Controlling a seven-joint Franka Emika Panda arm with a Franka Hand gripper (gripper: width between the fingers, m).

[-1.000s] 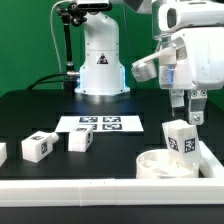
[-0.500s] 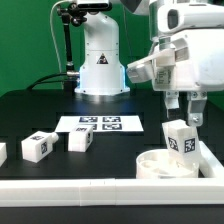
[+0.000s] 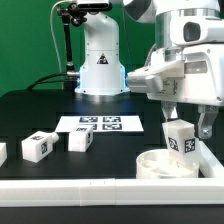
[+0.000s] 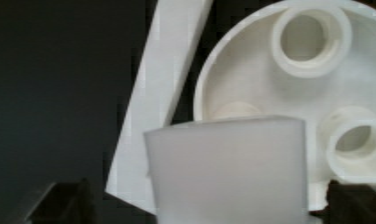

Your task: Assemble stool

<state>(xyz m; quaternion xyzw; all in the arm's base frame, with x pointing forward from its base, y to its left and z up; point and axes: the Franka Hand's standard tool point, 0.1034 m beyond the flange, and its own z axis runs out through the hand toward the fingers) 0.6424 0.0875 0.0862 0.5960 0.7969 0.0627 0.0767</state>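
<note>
Pincer (image 3: 186, 126) released, straddling upright leg (image 3: 181, 140) standing on seat (image 3: 158, 166), near right of bench (image 3: 40, 110), other legs (image 3: 37, 146) at left.

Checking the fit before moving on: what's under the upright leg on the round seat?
The round seat lies under the leg. The wrist view shows two open sockets beside it; the leg's body hides the contact beneath.

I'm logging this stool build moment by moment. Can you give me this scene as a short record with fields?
upright leg: white tagged plastic block, standing on the seat
seat: low round white plastic ring, exterior view's right
gripper: open, straddling the upright leg
loose legs: at least two tagged white blocks, exterior view's left
marker board: flat on the table
</note>
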